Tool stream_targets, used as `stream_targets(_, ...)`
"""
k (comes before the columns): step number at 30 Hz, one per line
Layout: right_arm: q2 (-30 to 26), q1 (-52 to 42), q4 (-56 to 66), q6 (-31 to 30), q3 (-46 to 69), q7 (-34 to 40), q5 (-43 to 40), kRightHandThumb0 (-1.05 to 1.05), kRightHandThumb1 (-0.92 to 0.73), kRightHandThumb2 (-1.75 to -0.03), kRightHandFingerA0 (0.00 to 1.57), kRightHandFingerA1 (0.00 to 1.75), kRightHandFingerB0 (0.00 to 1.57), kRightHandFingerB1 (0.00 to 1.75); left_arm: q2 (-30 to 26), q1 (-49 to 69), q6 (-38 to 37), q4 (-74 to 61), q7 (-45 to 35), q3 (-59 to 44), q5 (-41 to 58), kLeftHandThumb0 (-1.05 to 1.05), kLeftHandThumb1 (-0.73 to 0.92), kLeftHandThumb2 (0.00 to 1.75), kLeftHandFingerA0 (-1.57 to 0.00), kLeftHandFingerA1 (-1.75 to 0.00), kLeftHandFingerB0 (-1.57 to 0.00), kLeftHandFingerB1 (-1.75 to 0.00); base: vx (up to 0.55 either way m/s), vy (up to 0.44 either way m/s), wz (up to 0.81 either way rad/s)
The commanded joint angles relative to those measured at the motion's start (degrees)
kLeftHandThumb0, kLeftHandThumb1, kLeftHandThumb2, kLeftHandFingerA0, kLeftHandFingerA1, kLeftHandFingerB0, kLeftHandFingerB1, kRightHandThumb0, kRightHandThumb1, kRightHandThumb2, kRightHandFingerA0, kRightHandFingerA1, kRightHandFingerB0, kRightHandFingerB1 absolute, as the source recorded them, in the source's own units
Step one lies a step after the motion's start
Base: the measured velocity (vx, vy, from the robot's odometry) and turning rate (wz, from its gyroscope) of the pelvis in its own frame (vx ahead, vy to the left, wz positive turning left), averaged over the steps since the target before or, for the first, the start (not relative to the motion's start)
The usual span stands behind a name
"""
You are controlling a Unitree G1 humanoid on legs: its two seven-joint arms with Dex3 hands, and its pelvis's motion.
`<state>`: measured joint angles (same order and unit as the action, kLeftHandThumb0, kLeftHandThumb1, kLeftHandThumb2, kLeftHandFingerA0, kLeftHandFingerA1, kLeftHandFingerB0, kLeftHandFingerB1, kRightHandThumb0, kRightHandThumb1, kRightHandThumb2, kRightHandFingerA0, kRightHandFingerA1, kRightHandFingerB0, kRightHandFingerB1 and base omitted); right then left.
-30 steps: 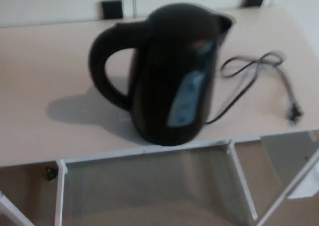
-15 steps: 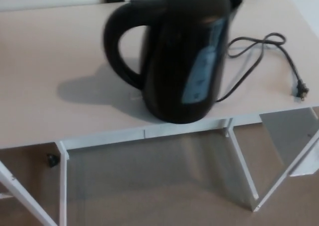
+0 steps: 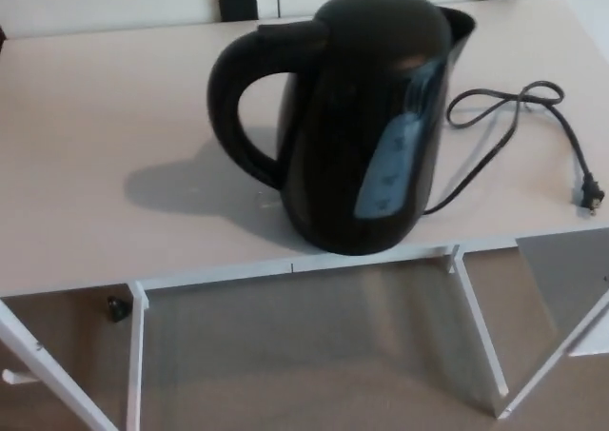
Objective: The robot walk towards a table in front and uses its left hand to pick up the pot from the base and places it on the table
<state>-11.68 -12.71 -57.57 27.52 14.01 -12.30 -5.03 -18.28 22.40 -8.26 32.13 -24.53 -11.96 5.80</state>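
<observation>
Nearest you lies the beige floor (image 3: pixel 304 374), with the table's white frame (image 3: pixel 136 355) standing on it. A small dark object (image 3: pixel 117 307) sits under the tabletop at the left, too small to identify.

Neither of the robot's hands shows in the head view, so you cannot tell how far open they are or whether they hold anything.

Above the frame you see the pale table (image 3: pixel 95 165). The black pot (image 3: pixel 362 117) stands upright on it, close to the front edge and a little right of centre. Its looped handle (image 3: pixel 238 79) points to the robot's left, and its spout (image 3: pixel 460 22) points right and away. A pale blue water window (image 3: pixel 388 169) runs down the side facing you. You cannot separate the base from the pot's dark foot. The pot's shadow (image 3: pixel 200 184) falls on the tabletop to the left.

A dark cord (image 3: pixel 495 136) comes out from behind the pot's lower right. It loops across the table, and its plug (image 3: pixel 590 198) lies near the right edge.

At the far edge two black blocks (image 3: pixel 238 0) stand against a white wall (image 3: pixel 124 3).
</observation>
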Motion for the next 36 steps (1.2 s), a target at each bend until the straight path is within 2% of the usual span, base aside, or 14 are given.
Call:
stream_targets(1,-0.2,0.1,-0.6,0.3,0.2,0.1,-0.5,-0.47,-0.53,-0.56,0.85,0.59,0.51,0.4,-0.4,-0.1,-0.3,-0.7,1.7,-1.0,0.4,-0.47,0.46,0.76,-0.56,-0.52,-0.43,-0.47,0.01,0.136,-0.17)
stream_targets(2,-0.2,0.0,-0.5,0.4,0.2,-0.1,-0.5,-0.46,-0.53,-0.56,0.84,0.6,0.5,0.41,-0.4,-0.1,-0.2,-0.9,1.7,-1.0,0.5,-0.39,0.55,0.57,-0.65,-0.41,-0.49,-0.36,0.07,0.193,-0.19)
stream_targets(5,-0.2,0.3,-0.4,0.7,0.0,0.3,-0.2,-0.51,-0.41,-0.81,0.79,0.69,0.43,0.54,-0.4,-0.3,-0.2,-1.1,1.7,-1.1,0.3,-0.46,0.46,0.75,-0.57,-0.52,-0.43,-0.47,0.08,0.397,-0.52)
stream_targets(6,-0.2,0.3,-0.3,0.7,0.0,0.4,-0.2,-0.51,-0.41,-0.81,0.79,0.69,0.43,0.54,-0.4,-0.4,-0.5,-0.9,1.6,-1.1,0.3,-0.46,0.46,0.75,-0.57,-0.52,-0.43,-0.47,0.08,0.434,-0.05)
stream_targets(7,-0.3,0.5,-0.8,0.9,0.0,0.4,-0.1,-0.46,-0.54,-0.56,0.82,0.57,0.51,0.41,-0.4,-0.4,-0.6,-0.8,1.6,-1.1,0.3,-0.47,0.46,0.75,-0.57,-0.52,-0.43,-0.47,0.08,0.387,-0.08)
stream_targets(16,-0.4,0.6,-1.3,1.9,-0.5,1.0,0.7,-0.47,-0.53,-0.57,0.85,0.6,0.51,0.41,-0.4,0.1,0.3,-1.7,1.9,-1.1,0.4,-0.46,0.45,0.75,-0.56,-0.52,-0.43,-0.46,0.07,0.054,0.06)
stream_targets(17,-0.4,0.5,-0.9,1.5,-0.5,1.2,0.8,-0.51,-0.41,-0.82,0.79,0.69,0.43,0.54,-0.4,0.0,0.1,-1.6,1.9,-1.1,0.3,-0.38,0.55,0.57,-0.65,-0.41,-0.49,-0.36,0.0,0.0,0.0)
stream_targets(18,-0.4,0.5,-0.7,1.3,-0.6,1.2,0.8,-0.51,-0.41,-0.82,0.79,0.69,0.43,0.54,-0.4,0.0,0.0,-1.5,1.9,-1.1,0.3,-0.38,0.55,0.57,-0.65,-0.41,-0.49,-0.36,0.0,0.0,0.0)
stream_targets(19,-0.4,0.6,-0.7,1.4,-0.6,1.0,0.7,-0.47,-0.53,-0.56,0.85,0.59,0.5,0.4,-0.5,-0.1,-0.1,-1.5,2.1,-1.0,0.0,-0.39,0.55,0.57,-0.65,-0.41,-0.49,-0.36,0.0,0.0,0.0)
stream_targets(27,-0.5,0.8,-0.8,0.9,-0.9,1.0,0.6,-0.48,-0.54,-0.57,0.85,0.6,0.5,0.41,-0.5,-0.3,-0.3,-0.9,1.6,-1.1,0.4,-0.46,0.45,0.75,-0.57,-0.52,-0.44,-0.47,0.0,-0.01,0.01)
stream_targets(29,-0.5,0.6,0.1,0.2,-1.1,1.5,0.8,-0.48,-0.55,-0.56,0.85,0.6,0.52,0.4,-0.7,-0.4,-0.3,-0.5,1.5,-1.0,0.3,-0.38,0.55,0.57,-0.64,-0.41,-0.5,-0.36,-0.04,-0.024,0.07)
stream_targets(33,-0.8,1.7,-1.8,1.0,-1.4,1.7,0.9,-0.49,-0.55,-0.58,0.84,0.59,0.53,0.42,-0.7,-0.8,-0.5,-0.4,1.7,-0.9,0.1,-0.38,0.55,0.57,-0.65,-0.41,-0.5,-0.36,0.0,0.0,0.0)
stream_targets(34,-0.7,1.7,-2.2,1.1,-1.1,1.2,0.5,-0.46,-0.55,-0.57,0.84,0.59,0.52,0.41,-0.9,-0.7,-0.4,-0.6,1.4,-0.6,-0.1,-0.47,0.46,0.75,-0.57,-0.52,-0.43,-0.46,0.0,0.0,0.0)
stream_targets(36,-0.6,1.8,-2.5,1.1,-0.7,0.5,-0.2,-0.46,-0.55,-0.57,0.84,0.59,0.52,0.41,-1.2,-0.5,-0.2,-0.8,0.9,-0.2,-0.3,-0.47,0.46,0.75,-0.57,-0.52,-0.43,-0.46,0.0,0.0,0.0)
